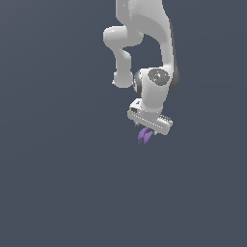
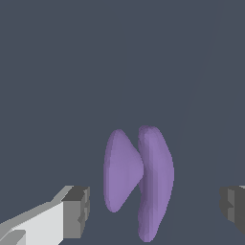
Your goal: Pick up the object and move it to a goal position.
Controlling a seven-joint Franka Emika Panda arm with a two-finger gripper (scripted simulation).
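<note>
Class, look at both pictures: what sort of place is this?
Likely a bare simulated test scene: flat grey surroundings, one white arm with its claw over a purple object, nothing else.

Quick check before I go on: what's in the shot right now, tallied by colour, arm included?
Purple: 1, the small two-lobed object, lying between the fingers of the end effector with gaps on both sides.
White: 1, the robot arm with its end effector.
Total: 2.
</note>
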